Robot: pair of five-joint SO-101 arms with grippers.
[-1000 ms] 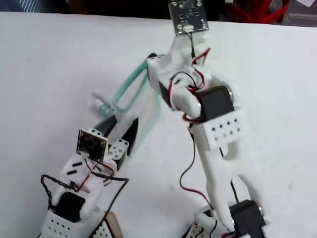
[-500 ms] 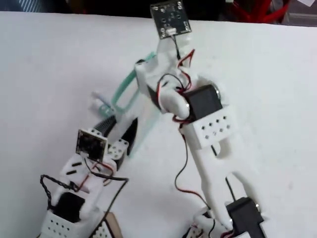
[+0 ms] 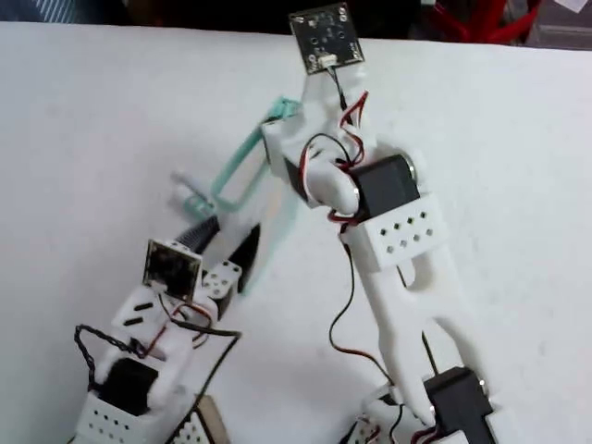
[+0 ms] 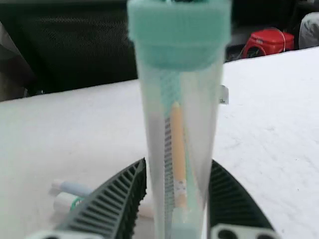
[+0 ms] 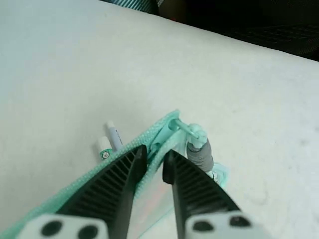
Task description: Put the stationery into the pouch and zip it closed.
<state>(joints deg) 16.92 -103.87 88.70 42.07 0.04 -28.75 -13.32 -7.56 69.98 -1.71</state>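
Pouch shifts slightly sideways, pinched by right gripper, clamped by left gripper.

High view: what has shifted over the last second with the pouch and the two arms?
The right end effector, clamped on the pouch at its zip edge, swung toward the left arm's side, then eased back a little, taking that end of the pouch with it. Nothing was taken hold of or let go. The left end effector kept its grip on the near end, and the two pens stayed on the table.
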